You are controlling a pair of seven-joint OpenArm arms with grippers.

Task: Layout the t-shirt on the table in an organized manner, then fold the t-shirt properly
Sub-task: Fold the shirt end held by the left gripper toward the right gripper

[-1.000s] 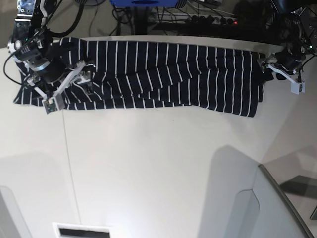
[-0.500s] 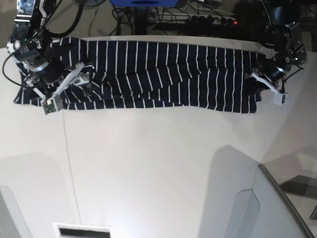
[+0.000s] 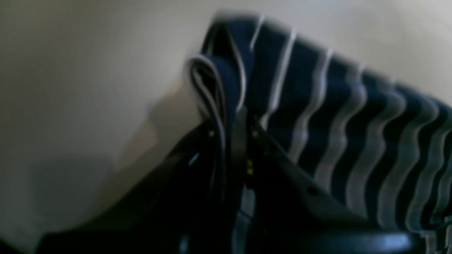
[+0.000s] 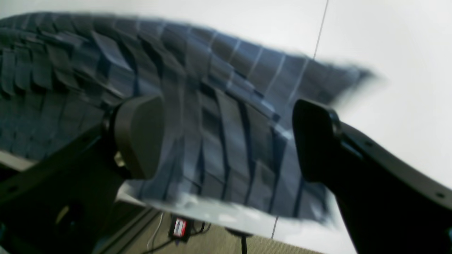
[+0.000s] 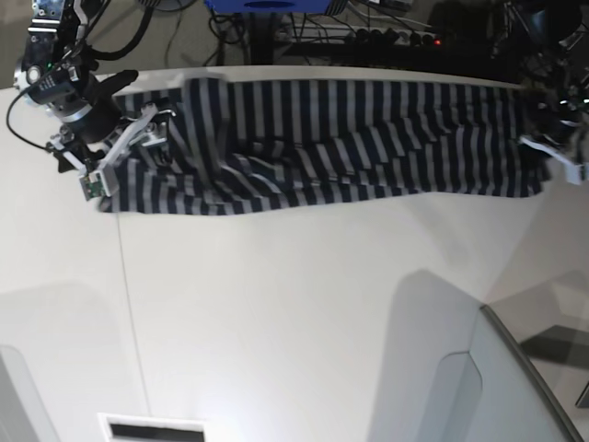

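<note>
The dark striped t-shirt (image 5: pixel 350 147) lies stretched in a long band along the far edge of the white table (image 5: pixel 294 304), blurred by motion. At its right end my left gripper (image 5: pixel 538 152) is shut on the cloth. The left wrist view shows that gripper (image 3: pixel 236 130) pinching a folded edge of the t-shirt (image 3: pixel 335 116) above the table (image 3: pixel 70 88). My right gripper (image 5: pixel 129 157) hovers open over the shirt's left end. In the right wrist view the right gripper (image 4: pixel 226 141) has its fingers wide apart, with the t-shirt (image 4: pixel 219 116) beneath and between them.
Cables and a power strip (image 5: pixel 386 37) run beyond the table's far edge. A grey angled panel (image 5: pixel 497 387) stands at the bottom right. A thin seam (image 5: pixel 129 304) crosses the tabletop on the left, and a dark slot (image 5: pixel 152 428) sits at the front edge.
My left gripper shut on the shirt's right edge and pulled it right. The whole shirt slid right and stretched, and its left end moved from the table's left edge to under the right gripper.
</note>
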